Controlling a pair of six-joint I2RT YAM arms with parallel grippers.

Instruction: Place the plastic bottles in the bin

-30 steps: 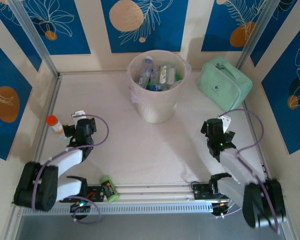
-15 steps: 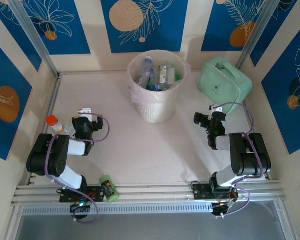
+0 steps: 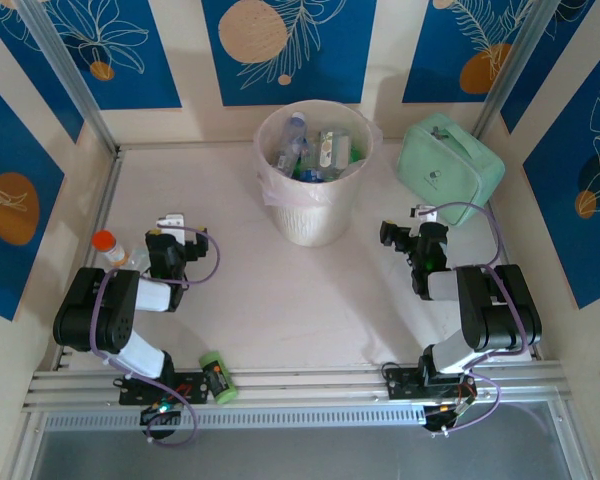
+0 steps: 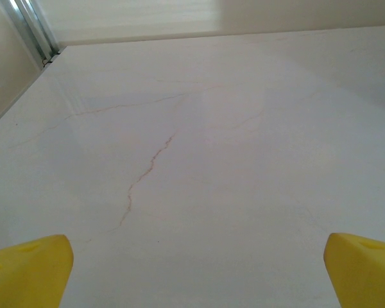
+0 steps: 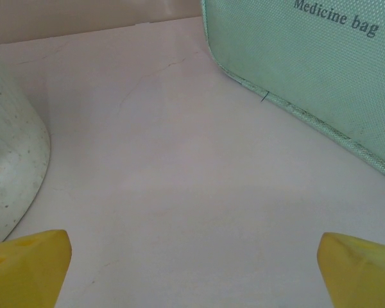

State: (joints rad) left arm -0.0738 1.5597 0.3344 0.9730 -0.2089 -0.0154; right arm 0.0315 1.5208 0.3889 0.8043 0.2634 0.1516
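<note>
The bin (image 3: 313,215) stands at the far middle of the table, a round cream wastebasket with a thin bag liner. Several plastic bottles (image 3: 300,140), clear and green, lie inside it. My left gripper (image 3: 169,243) rests low at the left, and in the left wrist view this left gripper (image 4: 199,276) is open, its yellow fingertips (image 4: 25,273) wide apart over bare table. My right gripper (image 3: 398,238) sits right of the bin. In the right wrist view the right gripper (image 5: 192,269) is open and empty, with the bin's base (image 5: 6,167) at the left edge.
A mint-green medicine bag (image 3: 450,165) lies at the far right, close ahead of the right gripper as the bag (image 5: 308,64) in the wrist view. An orange-capped jar (image 3: 106,247) stands by the left wall. A short green can (image 3: 216,377) lies on the front rail.
Both arms have swung their elbows forward, and their grippers reach slightly farther over the table. The right gripper has then edged a little left toward the bin; the left one has barely moved.
</note>
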